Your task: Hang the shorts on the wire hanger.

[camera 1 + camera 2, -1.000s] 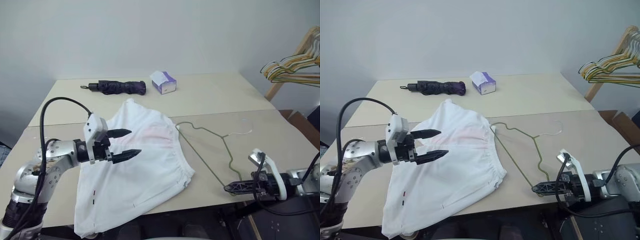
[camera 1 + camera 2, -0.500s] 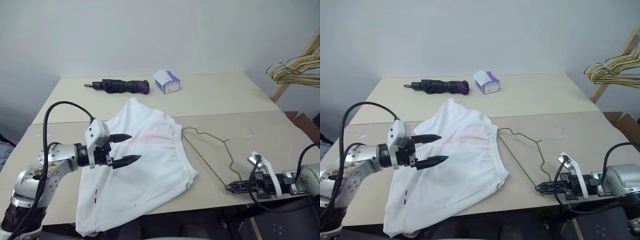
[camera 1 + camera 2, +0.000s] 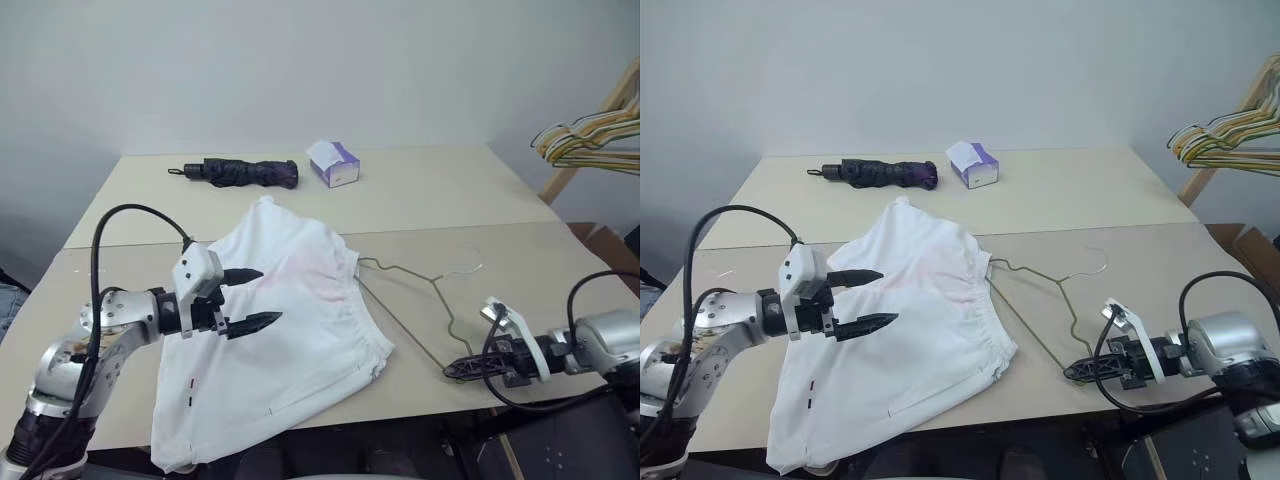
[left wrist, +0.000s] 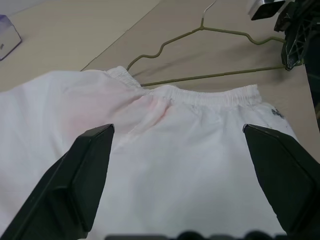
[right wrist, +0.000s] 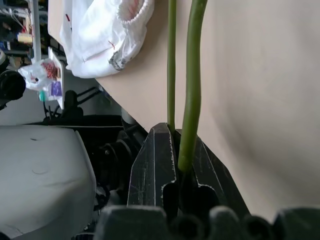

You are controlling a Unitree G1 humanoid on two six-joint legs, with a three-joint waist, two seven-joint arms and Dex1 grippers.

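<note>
The table (image 3: 520,255) is the big thing here, and honestly part of the risk: the shorts (image 3: 280,340) are spread flat near the front with one leg hem drooping over the edge. If the cloth gets tugged toward the robot, I reckon the whole lot could slide off onto the floor.

The shorts lie with the gathered waistband facing the wire hanger (image 3: 415,310), which sits flat on the table just beside them, one shoulder tip touching or tucked right at the waistband. That's where I'd expect a snag — push the wire in without the waistband lifted and it'll probably just bunch the cloth along.

The left hand (image 3: 248,297) hovers over the middle of the shorts, fingers spread wide, holding nothing. Closing from there would likely grab a pinch of both layers at once, and then the opening stays shut.

The right hand (image 3: 1080,369) is down at the table's front edge, fingers pressed together, pinching the hanger's corner bend — the right wrist view shows the wire sitting between the tips. It's a thin, springy wire held by one end, so I'd guess it could twist in the grip or flex instead of going where it's aimed.

The umbrella (image 3: 240,172) and tissue box (image 3: 331,162) are well apart at the back, no trouble there.
</note>
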